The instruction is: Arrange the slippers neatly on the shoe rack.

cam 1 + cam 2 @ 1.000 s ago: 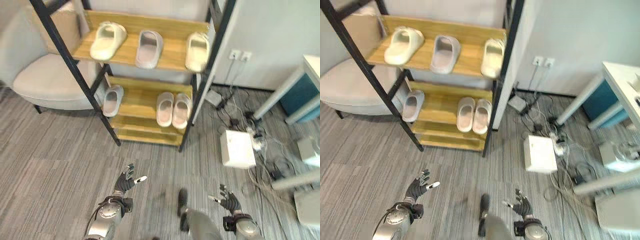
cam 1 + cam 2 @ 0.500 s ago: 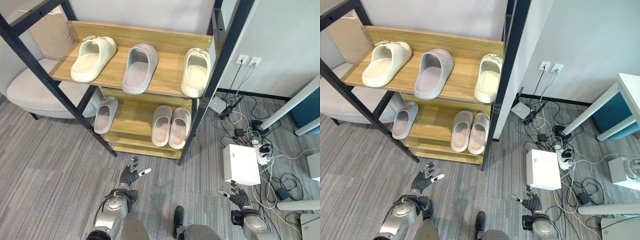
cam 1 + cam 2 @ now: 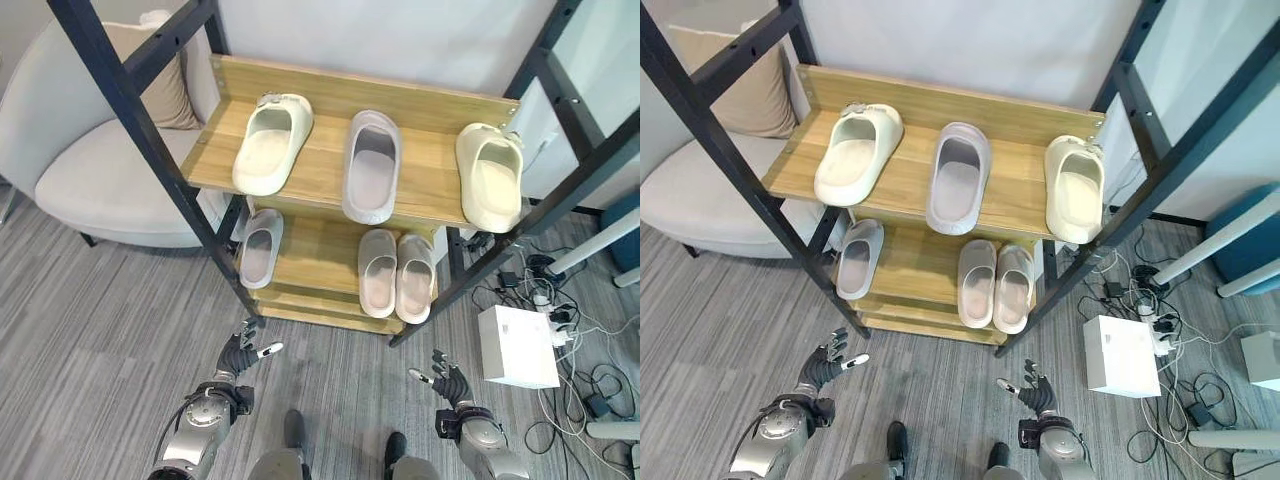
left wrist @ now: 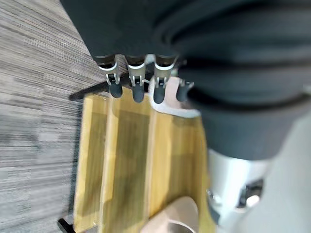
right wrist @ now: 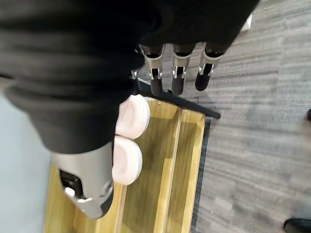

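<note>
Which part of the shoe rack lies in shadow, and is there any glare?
Left eye view: the lower shelf is shaded by the upper shelf, which is evenly lit, without glare. Right eye view: the pair of slippers sits in that shade.

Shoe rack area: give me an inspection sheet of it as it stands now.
Surface: wooden shoe rack, dark frame, on grey floor.
Job's things: top shelf, cream slipper, grey slipper, cream slipper; lower shelf, lone grey slipper, pink pair side by side.
Clutter: white box on the floor.
Hands: left hand and right hand open, empty, low before the rack.
Cables: tangle by the box.
Surroundings: armchair with cushion.
</note>
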Robot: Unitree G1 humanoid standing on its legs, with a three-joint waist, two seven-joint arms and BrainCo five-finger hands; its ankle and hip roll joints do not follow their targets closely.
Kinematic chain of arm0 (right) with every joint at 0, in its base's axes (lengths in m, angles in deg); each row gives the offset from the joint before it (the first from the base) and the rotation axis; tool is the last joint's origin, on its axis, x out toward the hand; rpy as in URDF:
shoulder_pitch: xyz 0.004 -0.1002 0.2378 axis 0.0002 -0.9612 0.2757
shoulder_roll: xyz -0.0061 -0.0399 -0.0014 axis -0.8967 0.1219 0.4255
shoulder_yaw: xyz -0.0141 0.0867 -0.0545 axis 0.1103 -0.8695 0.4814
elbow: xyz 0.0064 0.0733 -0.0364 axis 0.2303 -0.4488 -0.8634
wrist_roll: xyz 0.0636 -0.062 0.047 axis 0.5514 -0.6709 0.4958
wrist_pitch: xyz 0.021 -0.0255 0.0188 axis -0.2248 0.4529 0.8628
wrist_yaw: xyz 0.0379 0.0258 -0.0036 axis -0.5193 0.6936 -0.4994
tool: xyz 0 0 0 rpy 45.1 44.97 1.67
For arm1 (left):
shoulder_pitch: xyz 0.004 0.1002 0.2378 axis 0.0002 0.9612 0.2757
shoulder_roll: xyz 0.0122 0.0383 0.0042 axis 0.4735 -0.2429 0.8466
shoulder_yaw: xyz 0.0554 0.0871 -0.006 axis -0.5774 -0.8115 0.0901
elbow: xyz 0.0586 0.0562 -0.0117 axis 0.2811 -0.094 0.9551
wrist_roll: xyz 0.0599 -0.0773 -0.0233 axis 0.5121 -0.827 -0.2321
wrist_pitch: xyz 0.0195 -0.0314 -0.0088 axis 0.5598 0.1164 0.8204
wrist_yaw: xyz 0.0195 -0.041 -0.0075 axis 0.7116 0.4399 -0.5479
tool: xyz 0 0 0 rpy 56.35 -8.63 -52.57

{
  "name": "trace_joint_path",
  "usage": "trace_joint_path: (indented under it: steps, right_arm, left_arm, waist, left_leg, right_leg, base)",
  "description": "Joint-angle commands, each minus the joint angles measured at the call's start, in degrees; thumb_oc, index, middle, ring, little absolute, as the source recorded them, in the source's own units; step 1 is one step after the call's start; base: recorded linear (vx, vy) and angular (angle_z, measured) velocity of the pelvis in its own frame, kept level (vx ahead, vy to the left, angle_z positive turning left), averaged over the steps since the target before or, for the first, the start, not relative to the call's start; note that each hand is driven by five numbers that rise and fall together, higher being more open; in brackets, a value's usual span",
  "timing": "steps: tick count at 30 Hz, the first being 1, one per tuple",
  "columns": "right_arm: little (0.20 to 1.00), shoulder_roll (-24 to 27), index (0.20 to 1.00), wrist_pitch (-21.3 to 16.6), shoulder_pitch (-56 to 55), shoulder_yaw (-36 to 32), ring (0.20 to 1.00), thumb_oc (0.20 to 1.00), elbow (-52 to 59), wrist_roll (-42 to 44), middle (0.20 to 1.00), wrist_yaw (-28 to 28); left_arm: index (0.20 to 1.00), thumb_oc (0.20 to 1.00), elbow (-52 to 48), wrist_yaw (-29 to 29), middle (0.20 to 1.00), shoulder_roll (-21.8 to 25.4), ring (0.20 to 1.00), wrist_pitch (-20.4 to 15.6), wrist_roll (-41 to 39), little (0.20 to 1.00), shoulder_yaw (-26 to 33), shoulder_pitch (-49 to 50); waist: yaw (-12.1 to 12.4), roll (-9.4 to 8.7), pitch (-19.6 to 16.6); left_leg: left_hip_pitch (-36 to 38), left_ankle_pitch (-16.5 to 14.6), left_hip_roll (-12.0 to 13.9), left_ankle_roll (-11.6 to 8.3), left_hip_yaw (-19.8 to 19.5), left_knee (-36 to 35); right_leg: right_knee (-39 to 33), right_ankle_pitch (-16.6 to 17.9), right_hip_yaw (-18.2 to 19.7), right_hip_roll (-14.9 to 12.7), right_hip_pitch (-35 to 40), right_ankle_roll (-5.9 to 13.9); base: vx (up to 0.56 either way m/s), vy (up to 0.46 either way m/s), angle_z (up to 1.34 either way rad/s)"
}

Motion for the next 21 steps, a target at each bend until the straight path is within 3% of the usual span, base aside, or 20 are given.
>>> trace_joint_path:
  steps: [1,2,4,5,7,8,16,20,21]
  right_arm:
    - [1.0,3.36,1.0,-1.92,1.09,0.89,1.0,1.0,2.98,-1.41,1.0,0.33]
    - [1.0,3.44,1.0,-2.21,1.19,1.05,1.0,1.0,2.38,-1.33,1.0,0.18]
    - [1.0,4.38,1.0,-2.72,1.96,1.33,1.0,1.0,3.2,-0.42,1.0,0.68]
    - [1.0,4.7,1.0,-2.9,2.31,1.47,1.0,1.0,3.34,-0.22,1.0,0.87]
    - [1.0,5.15,1.0,-2.71,2.05,1.37,1.0,1.0,3.71,-0.59,1.0,1.12]
    - [1.0,5.26,1.0,-2.74,1.38,1.15,1.0,1.0,3.66,-0.79,1.0,1.09]
    - [1.0,6.0,1.0,-1.92,2.43,3.51,1.0,1.0,7.59,-6.97,1.0,0.45]
    - [1.0,9.15,1.0,-1.41,2.49,5.65,1.0,1.0,19.42,-17.93,1.0,0.7]
    - [1.0,12.5,1.0,-2.38,2.63,5.32,1.0,1.0,32.81,-24.15,1.0,1.06]
  left_arm:
    - [1.0,1.0,-2.41,0.3,1.0,-1.82,1.0,-3.16,1.93,1.0,-0.32,-1.79]
    - [1.0,1.0,-2.31,0.32,1.0,-2.19,1.0,-3.24,1.93,1.0,-0.43,-1.81]
    - [1.0,1.0,-2.07,0.02,1.0,-3.08,1.0,-3.63,0.66,1.0,-1.45,-2.63]
    - [1.0,1.0,-2.03,-0.38,1.0,-3.4,1.0,-3.83,0.07,1.0,-1.76,-2.94]
    - [1.0,1.0,-2.84,-0.38,1.0,-4.36,1.0,-3.45,-0.35,1.0,-2.39,-1.87]
    - [1.0,1.0,-2.58,-0.12,1.0,-4.27,1.0,-3.35,-0.09,1.0,-2.9,-1.87]
    - [1.0,1.0,-3.46,1.48,1.0,-2.31,1.0,-2.56,2.3,1.0,-3.49,-0.08]
    - [1.0,1.0,-3.06,0.77,1.0,-2.13,1.0,-2.65,4.21,1.0,-2.62,0.41]
    - [1.0,1.0,-3.25,-0.34,1.0,-2.0,1.0,-3.39,5.11,1.0,-2.17,0.67]
  waist:
    - [-0.28,1.09,0.44]
    - [-0.3,1.1,0.45]
    - [0.58,0.62,2.28]
    - [0.98,0.52,2.59]
    - [1.43,1.43,1.37]
    - [1.25,1.61,1.11]
    - [1.42,0.79,-1.29]
    - [1.79,0.35,-1.92]
    - [1.39,0.46,-2.17]
  left_leg:
    - [0.77,-5.72,4.21,-1.99,-3.0,3.57]
    - [0.71,-6.17,4.39,-2.46,-3.36,5.27]
    - [-4.75,-4.72,5.06,-4.74,-6.66,17.39]
    - [-5.94,-4.61,4.73,-5.19,-8.23,16.91]
    - [-5.44,-3.31,6.48,-4.47,-9.34,7.0]
    - [-5.32,-2.6,6.21,-4.17,-9.83,5.89]
    - [-1.97,-4.91,3.98,-2.4,-8.59,4.81]
    - [-0.01,-5.4,3.34,-1.62,-7.73,2.87]
    - [1.0,-5.63,3.17,-1.42,-7.43,2.09]
  right_leg:
    - [1.25,-3.63,2.87,2.56,1.76,-1.17]
    - [0.63,-4.1,3.04,3.14,2.62,-1.83]
    - [-1.25,-4.4,2.41,3.55,4.43,-3.71]
    - [-1.53,-4.75,2.42,3.72,4.75,-3.88]
    - [-1.53,-6.23,1.63,4.51,6.09,-3.31]
    - [-1.2,-6.7,1.34,4.32,6.43,-3.08]
    - [-0.3,-4.78,2.65,1.47,6.18,-1.41]
    - [-0.65,-4.35,3.05,0.97,6.24,-0.63]
    - [-0.64,-4.24,3.21,0.82,6.14,-0.31]
  base:
    - [0.08,-0.099,0.23]
    - [0.08,-0.135,0.11]
    - [0.0,-0.125,0.15]
    - [0.01,-0.006,0.55]
    - [0.16,0.101,0.2]
    - [0.21,0.154,-0.23]
    - [0.08,0.098,-0.06]
    - [0.04,0.066,-0.04]
    - [0.03,0.078,-0.1]
